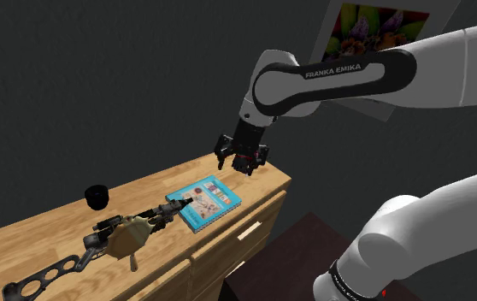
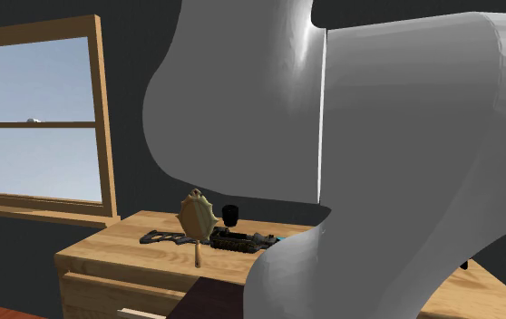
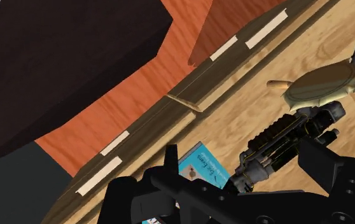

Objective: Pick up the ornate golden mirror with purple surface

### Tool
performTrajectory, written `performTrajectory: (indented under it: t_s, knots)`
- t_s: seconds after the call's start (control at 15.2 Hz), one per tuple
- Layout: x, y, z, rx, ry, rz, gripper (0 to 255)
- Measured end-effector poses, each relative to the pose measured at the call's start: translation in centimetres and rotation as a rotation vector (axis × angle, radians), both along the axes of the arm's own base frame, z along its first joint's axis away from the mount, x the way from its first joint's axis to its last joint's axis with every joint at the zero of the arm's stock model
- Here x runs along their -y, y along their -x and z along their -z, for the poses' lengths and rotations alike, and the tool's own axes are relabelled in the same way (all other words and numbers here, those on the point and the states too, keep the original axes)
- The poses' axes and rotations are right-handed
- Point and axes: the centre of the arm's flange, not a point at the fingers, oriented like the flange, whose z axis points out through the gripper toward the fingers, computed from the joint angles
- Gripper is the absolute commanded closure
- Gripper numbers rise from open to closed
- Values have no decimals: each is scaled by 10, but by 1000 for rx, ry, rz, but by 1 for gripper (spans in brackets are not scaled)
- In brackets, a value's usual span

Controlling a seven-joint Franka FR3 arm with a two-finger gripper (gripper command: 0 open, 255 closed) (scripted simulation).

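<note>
mirror (image 1: 129,236) well apart from gripper (image 1: 244,164)

Arm (image 1: 348,79) outstretched, tool (image 1: 244,162) spread apart

Dull gold on the mirror (image 1: 130,235), black on pincer (image 1: 244,164) and cup (image 1: 97,197), teal on the book (image 1: 207,203) near the pincer, pale wood-grain across the surface (image 1: 32,239).

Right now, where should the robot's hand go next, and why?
Probably glide the open gripper toward the shoulder view's left, past the book, until it is above the golden mirror. It hovers near the dresser's other end, well apart from the mirror.
</note>
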Motion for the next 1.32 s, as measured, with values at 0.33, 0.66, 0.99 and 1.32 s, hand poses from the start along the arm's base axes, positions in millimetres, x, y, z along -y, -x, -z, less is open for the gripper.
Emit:
performTrajectory:
  t_s: [0.33,0.66,0.99,1.32]
  knots:
    - [-35,-23,50,-59,-46,147,0]
    - [-65,-53,102,-118,-91,294,0]
    - [-100,-77,147,-177,-138,442,0]
    - [-128,-105,199,-236,-184,590,0]
